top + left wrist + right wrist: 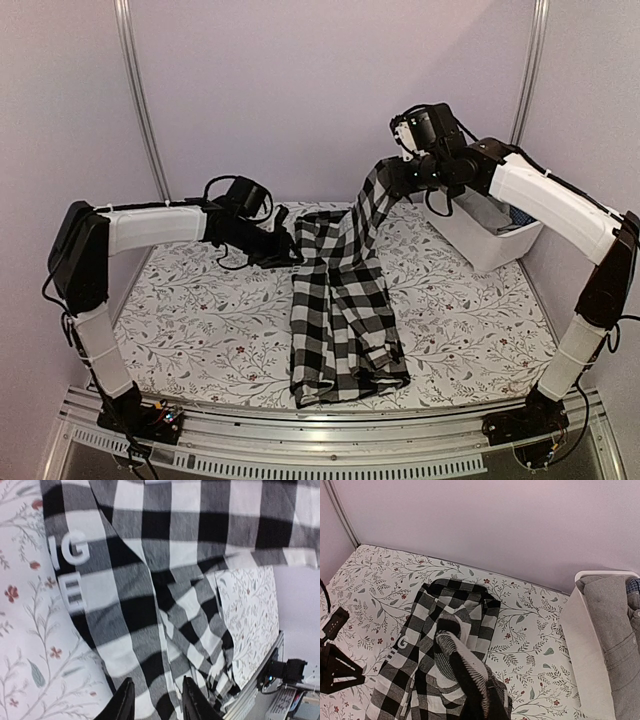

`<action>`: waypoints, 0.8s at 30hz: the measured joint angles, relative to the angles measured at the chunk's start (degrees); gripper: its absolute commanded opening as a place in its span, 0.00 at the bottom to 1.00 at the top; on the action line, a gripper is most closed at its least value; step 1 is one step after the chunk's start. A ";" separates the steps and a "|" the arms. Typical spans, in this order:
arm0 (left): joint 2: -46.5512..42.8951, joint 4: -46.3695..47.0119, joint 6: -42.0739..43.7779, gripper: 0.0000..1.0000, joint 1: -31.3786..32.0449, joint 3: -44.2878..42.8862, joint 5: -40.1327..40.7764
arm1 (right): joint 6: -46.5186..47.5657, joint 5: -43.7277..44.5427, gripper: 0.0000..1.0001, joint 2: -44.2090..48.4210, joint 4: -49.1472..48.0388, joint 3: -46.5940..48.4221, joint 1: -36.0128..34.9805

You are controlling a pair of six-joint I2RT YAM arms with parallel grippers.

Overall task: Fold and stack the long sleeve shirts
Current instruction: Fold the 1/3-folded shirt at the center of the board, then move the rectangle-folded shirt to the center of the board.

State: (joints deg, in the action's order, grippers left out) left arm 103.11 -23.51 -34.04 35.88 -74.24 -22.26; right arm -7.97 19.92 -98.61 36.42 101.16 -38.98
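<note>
The right end effector (398, 178) is clamped shut on a bunch of the checked shirt (340, 320), held up above the far right part of the desk (200, 320). Only the top view shows this grip from outside, with a band of cloth running down from it to the rest of the garment. The right wrist view hides its own fingers behind the hanging fold and looks down on the collar end spread flat below.

The left end effector (156, 702) stands narrowly parted, low at the shirt's left edge. Its wrist view shows two dark fingers (125, 702) with checked cloth lying beyond the gap and nothing pinched between them. White letters (75, 572) on the cloth show in both wrist views but cannot be made out from the top.

Counted: two arms, two end effectors, one black-and-white checked shirt lying lengthways down the middle of the floral desk, and one white bin (585, 645). In the bin, seen best from the right wrist, lie a grey shirt (615, 625) and a corner of a blue patterned one (634, 586).

The bin sits at the desk's far right, and the right arm crosses in front of it in the top view.
</note>
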 measured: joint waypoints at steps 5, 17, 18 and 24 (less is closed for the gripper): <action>10.36 4.22 0.37 0.28 -4.87 -10.88 0.42 | 0.00 -1.16 0.00 -0.42 0.02 1.22 0.00; 29.77 5.29 2.25 0.30 -8.98 -27.82 8.33 | -0.17 -2.49 0.00 -3.80 -0.17 4.35 0.00; 30.77 4.98 2.60 0.30 -9.27 -29.11 9.64 | -0.20 -2.54 0.00 -3.80 -0.02 4.44 0.00; 37.83 3.85 4.24 0.38 -10.21 -38.77 12.74 | -0.31 -2.69 0.00 -3.80 0.52 5.62 -0.02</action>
State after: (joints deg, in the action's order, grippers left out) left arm 140.94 -19.66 -29.80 25.67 -113.01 -9.52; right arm -8.27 17.23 -102.41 36.95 106.78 -39.00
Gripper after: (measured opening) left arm 0.345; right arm 0.008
